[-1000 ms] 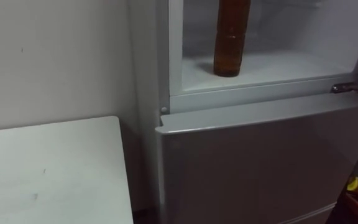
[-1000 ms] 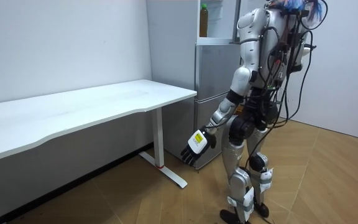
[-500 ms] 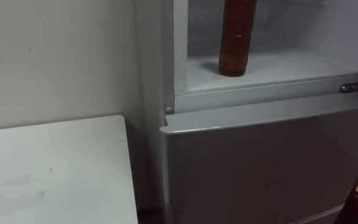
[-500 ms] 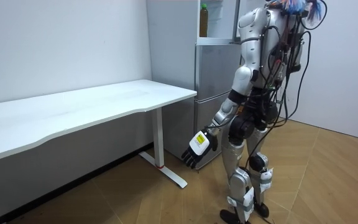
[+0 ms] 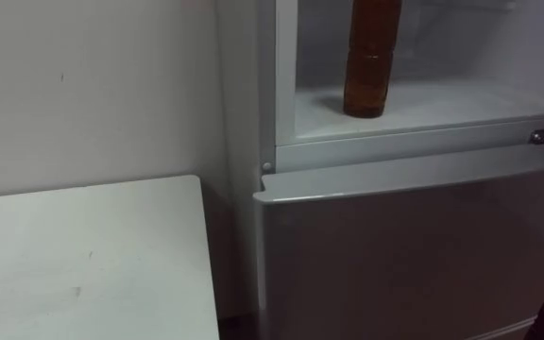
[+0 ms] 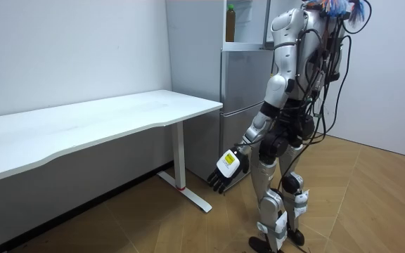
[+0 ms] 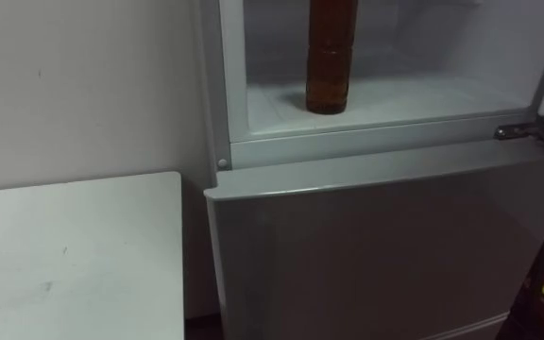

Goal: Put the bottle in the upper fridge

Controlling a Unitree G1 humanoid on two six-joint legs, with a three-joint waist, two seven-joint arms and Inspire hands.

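White fridge shelf [image 5: 442, 104] under brown ribbed bottle [image 5: 370, 66]

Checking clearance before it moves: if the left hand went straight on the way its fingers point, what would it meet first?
The left hand hangs low, fingers relaxed and pointing down. The way looks free until the wooden floor, near the table's foot, though depth is unclear.

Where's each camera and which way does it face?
Left eye view: on the head, looking down at the bottle standing in the open upper fridge, table at left.
Right eye view: just beside it, same scene.
Room view: off in the room, behind the robot, facing fridge and table; robot from shoulders to feet, left hand hanging open.
Shared: all three see bottle, fridge, table.
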